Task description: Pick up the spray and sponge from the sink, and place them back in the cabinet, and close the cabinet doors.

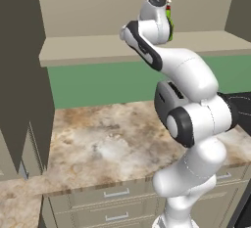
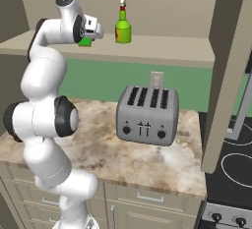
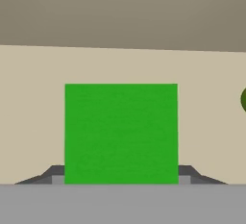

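Up high, I had the arm reaching into the open cabinet [image 2: 162,7], with the gripper [image 2: 87,39] over its shelf [image 2: 162,51]. The sponge [image 3: 121,132] sat between the fingers, green side facing the hand camera. The dark fingertips [image 3: 186,171] peeked out on both sides of it, so the gripper was closed on the sponge. From the right base view I saw a bit of green under the hand, close to the shelf. I could not tell if the sponge touched the shelf yet.

The spray [image 2: 123,25] already stood upright on the shelf, to the right of the gripper and apart from it.

So I judged I was on the step of putting the sponge away. Next I would need to lower it onto the shelf, open the gripper, and pull the arm back out without bumping the spray. After that, the cabinet doors [image 2: 229,75] would need closing. One door stood open on the right, above the tabletop [image 2: 147,159] with the toaster [image 2: 146,115].
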Available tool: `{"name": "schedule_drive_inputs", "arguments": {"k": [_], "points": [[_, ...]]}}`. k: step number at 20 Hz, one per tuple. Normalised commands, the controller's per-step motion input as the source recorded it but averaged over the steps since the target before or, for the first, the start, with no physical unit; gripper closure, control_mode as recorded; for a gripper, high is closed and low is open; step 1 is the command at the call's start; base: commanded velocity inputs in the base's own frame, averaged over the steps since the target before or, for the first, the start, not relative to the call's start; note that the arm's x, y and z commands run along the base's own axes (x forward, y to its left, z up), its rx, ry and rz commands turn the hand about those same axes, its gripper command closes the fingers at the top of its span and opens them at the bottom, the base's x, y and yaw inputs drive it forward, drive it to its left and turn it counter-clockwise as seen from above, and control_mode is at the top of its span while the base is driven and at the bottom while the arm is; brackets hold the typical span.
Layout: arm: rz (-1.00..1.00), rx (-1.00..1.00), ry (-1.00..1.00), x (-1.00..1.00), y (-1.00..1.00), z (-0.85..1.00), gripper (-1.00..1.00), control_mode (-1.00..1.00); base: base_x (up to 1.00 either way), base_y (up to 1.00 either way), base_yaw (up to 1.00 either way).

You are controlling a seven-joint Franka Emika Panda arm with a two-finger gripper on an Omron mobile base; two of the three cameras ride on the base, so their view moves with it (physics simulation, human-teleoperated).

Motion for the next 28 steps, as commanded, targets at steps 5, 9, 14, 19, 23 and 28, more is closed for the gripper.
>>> {"name": "schedule_drive_inputs", "arguments": {"k": [5,9,14,19,23,28], "points": [[0.00,0.00,0.00,0.02,0.00,-0.05,-1.00,-1.00,0.00,0.00,0.00],[0.00,0.00,0.00,0.00,0.00,-0.04,-1.00,-1.00,0.00,0.00,0.00],[0.00,0.00,-0.01,0.00,0.00,-0.06,-1.00,-1.00,0.00,0.00,0.00],[0.00,0.00,-0.06,0.00,0.00,-0.13,-1.00,-1.00,0.00,0.00,0.00],[0.00,0.00,-0.09,-0.01,0.00,-0.13,-1.00,-1.00,0.00,0.00,0.00],[0.00,0.00,-0.08,-0.19,0.00,-0.01,-1.00,-1.00,0.00,0.00,0.00]]}}
